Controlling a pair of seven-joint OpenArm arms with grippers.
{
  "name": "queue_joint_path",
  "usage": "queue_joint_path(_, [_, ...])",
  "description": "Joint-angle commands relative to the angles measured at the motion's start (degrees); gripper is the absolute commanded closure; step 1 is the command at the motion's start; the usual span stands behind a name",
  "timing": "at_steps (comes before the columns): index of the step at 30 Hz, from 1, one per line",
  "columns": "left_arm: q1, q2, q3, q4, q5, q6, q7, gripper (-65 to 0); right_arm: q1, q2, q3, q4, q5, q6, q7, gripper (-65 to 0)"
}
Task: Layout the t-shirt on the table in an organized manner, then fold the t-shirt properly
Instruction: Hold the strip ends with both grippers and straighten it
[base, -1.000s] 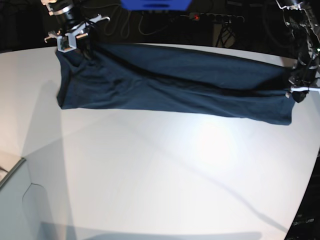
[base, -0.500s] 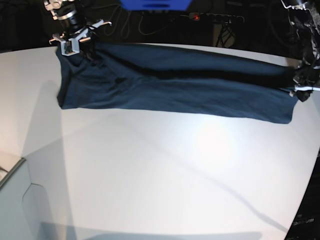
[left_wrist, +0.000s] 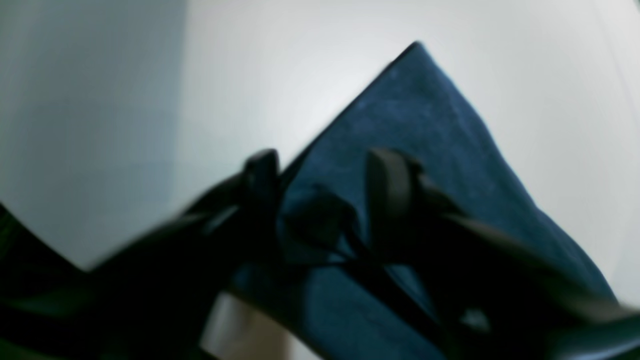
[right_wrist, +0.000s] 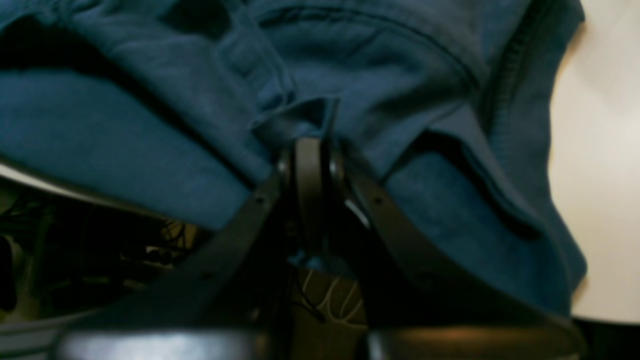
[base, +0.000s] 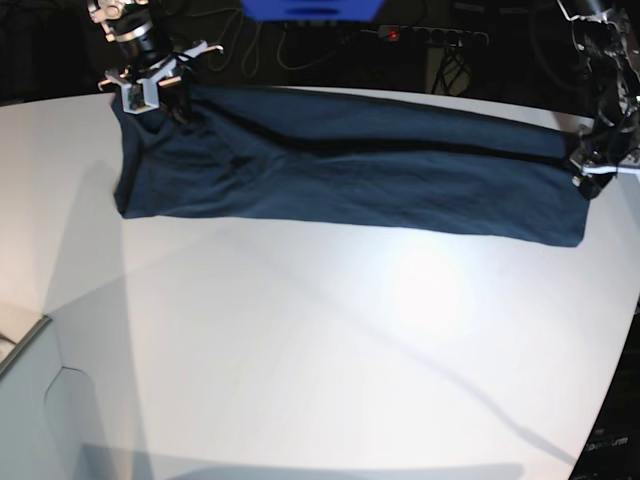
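While the t-shirt (base: 340, 170) spans the table (base: 320, 340), the right hand (right_wrist: 310, 150) pinches it, the left hand (left_wrist: 320, 175) parted.

Base view: it looks down from high on the near side across my desk (base: 330, 340) toward the dark far edge, wide and distant; my left tool (base: 592, 172) sits at its right edge, my right tool (base: 140, 88) at its far left.
Left wrist view: mounted behind my left tool (left_wrist: 320, 175), facing out past the fingertips (left_wrist: 387, 175), very close and blurred; cloth and pale desk (left_wrist: 150, 100) lie just beyond the tips.
Right wrist view: behind my right tool (right_wrist: 311, 150), facing forward along it, extremely close; t-shirt (right_wrist: 150, 150) fills the frame ahead.
Shared: each wrist view covers one end of the t-shirt (base: 340, 175) that the base view shows whole.
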Motion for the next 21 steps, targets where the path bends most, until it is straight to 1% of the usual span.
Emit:
queue_joint_path(1, [0.19, -1.03, -0.24, 1.16, -0.58, -0.35, -1.13, -38.8, -0.30, 0.25, 0.07, 0.86, 0.48, 0.02, 1.48, 0.0])
queue_joint_path(3, [0.36, -1.03, -0.33, 1.34, -0.67, -0.35, -1.13, -44.3, -0.30, 0.25, 0.07, 0.86, 0.48, 0.02, 1.48, 0.0])
queue_joint_path(4, [0.36, -1.03, -0.33, 1.25, -0.67, -0.35, -1.13, -45.4, -0.30, 0.25, 0.07, 0.86, 0.48, 0.02, 1.48, 0.0])
queue_joint_path(8, [0.01, -2.09, -0.07, 0.90, -0.58, -0.35, -1.13, -44.7, -0.30, 0.25, 0.07, 1.13, 0.48, 0.02, 1.48, 0.0])
queue_joint_path(14, [-1.48, -2.27, 3.19, -2.44, -0.58, -0.35, -1.13, -43.6, -0.30, 0.25, 0.07, 1.13, 0.48, 0.02, 1.48, 0.0])
queue_joint_path(21, [-2.72, -2.35, 4.59, -7.45, -0.58, -0.35, -1.22, -43.4, -0.48, 0.25, 0.07, 1.13, 0.48, 0.02, 1.48, 0.0])
